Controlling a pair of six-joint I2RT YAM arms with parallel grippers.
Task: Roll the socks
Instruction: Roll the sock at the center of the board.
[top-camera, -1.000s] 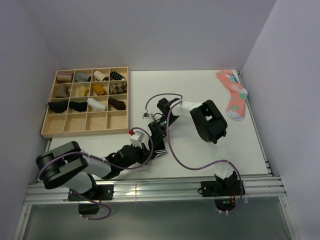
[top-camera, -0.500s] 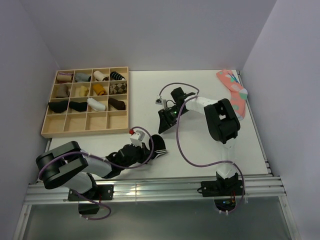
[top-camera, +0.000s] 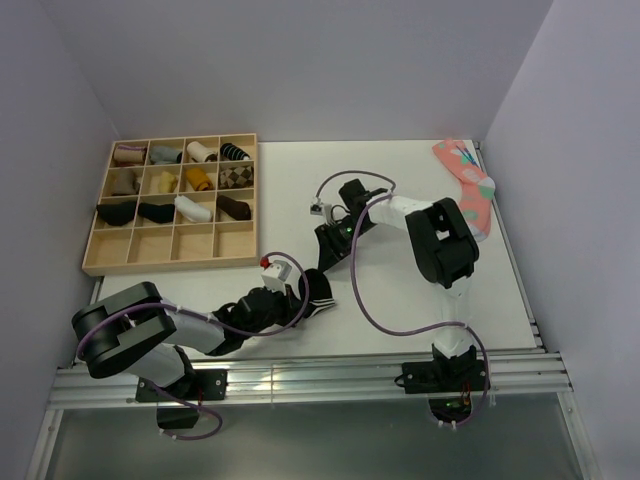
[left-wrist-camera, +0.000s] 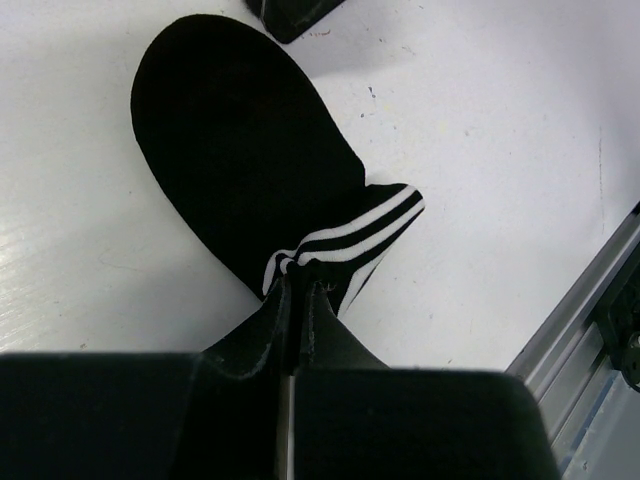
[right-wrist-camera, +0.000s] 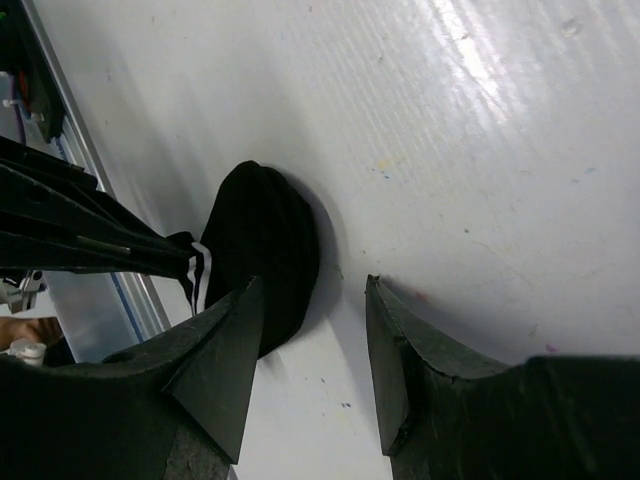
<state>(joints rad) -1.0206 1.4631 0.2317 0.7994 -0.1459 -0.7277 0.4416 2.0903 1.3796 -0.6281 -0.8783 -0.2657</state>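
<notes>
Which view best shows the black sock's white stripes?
Left wrist: the black sock is large in the frame, stripes sharp at the cuff. Right wrist shows the sock with a sliver of stripe; top external shows the stripes only small.

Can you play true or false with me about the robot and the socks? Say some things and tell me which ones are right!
1. The left end effector is pinching the black sock at its stripy cuff. True.
2. The right end effector is holding the pink sock. False: its jaws are open and empty, and the pink sock lies in the far right corner of the table.
3. The black sock is rolled into a ball. False: it lies flat on the table.
4. The nearest row of the wooden tray has no socks in it. True.
</notes>
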